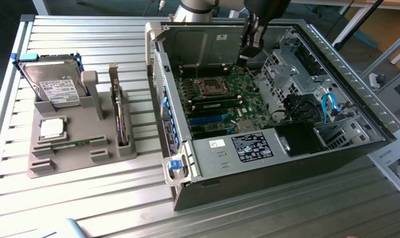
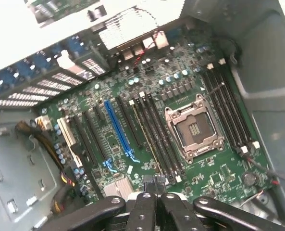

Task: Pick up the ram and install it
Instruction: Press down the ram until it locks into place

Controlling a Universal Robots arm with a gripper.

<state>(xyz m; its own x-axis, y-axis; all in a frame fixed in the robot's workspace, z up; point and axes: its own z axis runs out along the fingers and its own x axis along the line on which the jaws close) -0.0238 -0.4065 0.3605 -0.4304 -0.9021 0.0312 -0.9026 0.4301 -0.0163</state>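
The ram (image 1: 72, 144), a narrow green stick, lies flat in a slot of the grey holder (image 1: 47, 163) on the exterior view's left. My gripper (image 1: 243, 60) hangs inside the open computer case (image 1: 332, 148), above the far edge of the green motherboard (image 1: 249, 106) and well away from the holder. Its fingers are shut with nothing between them. In the wrist view the shut gripper (image 2: 154, 195) hovers over the motherboard (image 2: 99, 91), near the ends of the long black memory slots (image 2: 152, 130) beside the empty processor socket (image 2: 194, 129). A thin green strip (image 1: 216, 102) shows along those slots.
The holder also carries a boxy hard drive (image 1: 54, 87), a square silver processor (image 1: 51, 128) and an upright card (image 1: 122, 124). Blue cables (image 1: 328, 106) and drive bays fill the case's right side. A blue expansion slot (image 2: 118, 127) crosses the board.
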